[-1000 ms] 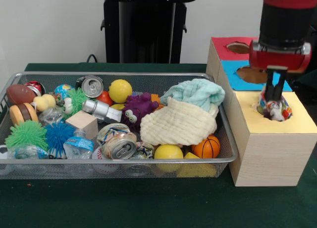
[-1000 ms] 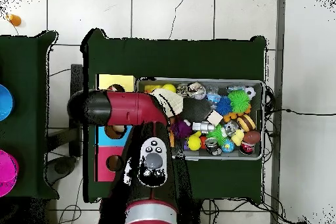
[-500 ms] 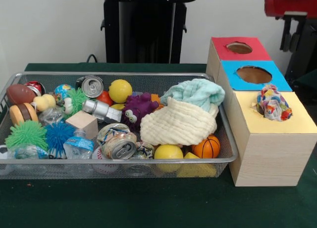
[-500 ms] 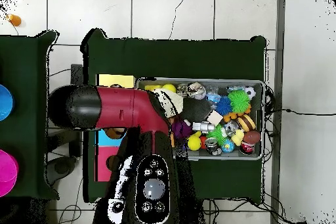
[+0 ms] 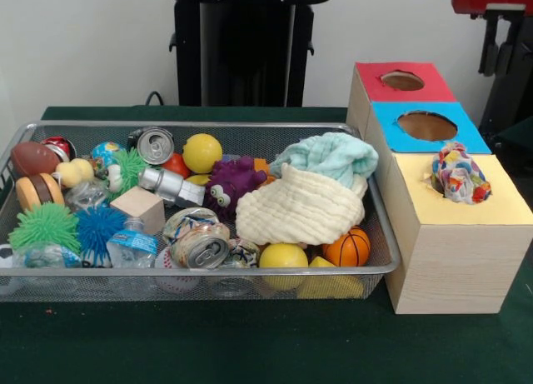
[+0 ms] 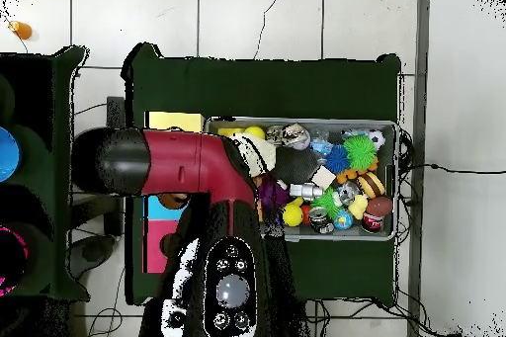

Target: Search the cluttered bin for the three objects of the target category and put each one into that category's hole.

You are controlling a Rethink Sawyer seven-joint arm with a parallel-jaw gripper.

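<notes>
The claw (image 5: 493,47) sits at the top right corner of the front view, raised well above the wooden box (image 5: 454,259), with open air between it and the box top. Its 2 dark fingers (image 5: 485,52) hang side by side with a narrow gap, holding nothing; whether they are fully parted or drawn together I cannot tell.

The box stands on the green bench (image 5: 250,342), just beside the right end of the wire bin (image 5: 208,284). Its top carries 3 panels in a row: a red panel (image 5: 375,80) farthest back with a round hole, a blue panel (image 5: 391,126) in the middle with a round hole, and a yellow panel (image 5: 491,205) nearest the camera.

A crumpled multicoloured cloth (image 5: 458,174) sits in the yellow panel's hole, bunched into a lump that stands proud of the surface. It is patterned in white, red, blue and yellow, and its long axis tilts from upper left to lower right.

In the bin, a cream cloth (image 5: 300,209) lies heaped at the right end, with a mint cloth (image 5: 329,155) resting against its back edge and touching it. Cans, balls and toys crowd the rest, leaving little bare mesh. The bench strip in front of bin and box is bare.

In the overhead view, the red arm (image 6: 188,165) covers most of the box.
</notes>
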